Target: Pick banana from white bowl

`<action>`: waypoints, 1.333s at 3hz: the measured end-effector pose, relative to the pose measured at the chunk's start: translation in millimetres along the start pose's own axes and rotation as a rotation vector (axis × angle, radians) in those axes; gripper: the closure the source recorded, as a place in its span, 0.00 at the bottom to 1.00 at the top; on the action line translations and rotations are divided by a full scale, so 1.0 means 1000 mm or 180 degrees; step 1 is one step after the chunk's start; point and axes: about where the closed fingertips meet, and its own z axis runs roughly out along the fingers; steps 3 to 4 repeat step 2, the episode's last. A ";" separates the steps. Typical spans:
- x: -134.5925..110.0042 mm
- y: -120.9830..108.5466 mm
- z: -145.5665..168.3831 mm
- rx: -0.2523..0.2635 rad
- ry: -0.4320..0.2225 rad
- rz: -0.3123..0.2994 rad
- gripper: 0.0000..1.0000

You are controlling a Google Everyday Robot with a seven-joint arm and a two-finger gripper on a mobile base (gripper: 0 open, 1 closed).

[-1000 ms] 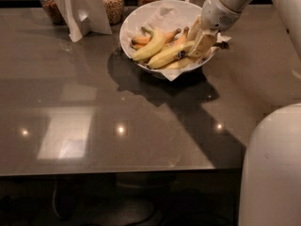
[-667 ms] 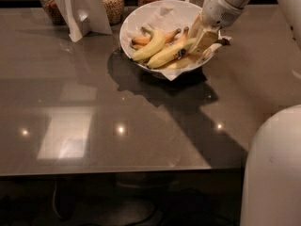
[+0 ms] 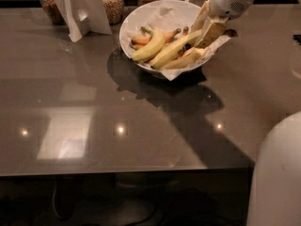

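While the gripper hangs near the worktop's far edge, fingers closed on the banana, a tip-only grip may slip.

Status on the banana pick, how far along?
Done: approach. The end effector is at the right rim of the white bowl, at the stem end of the long banana. In hand: lifting the banana; grip not confirmable. Left: the rest of the lift, since the banana lies in the bowl among the other bananas.
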 end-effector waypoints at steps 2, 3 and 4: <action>-0.009 0.015 -0.045 0.0118 -0.0283 -0.0069 1.00; -0.009 0.015 -0.045 0.0118 -0.0283 -0.0069 1.00; -0.009 0.015 -0.045 0.0118 -0.0283 -0.0069 1.00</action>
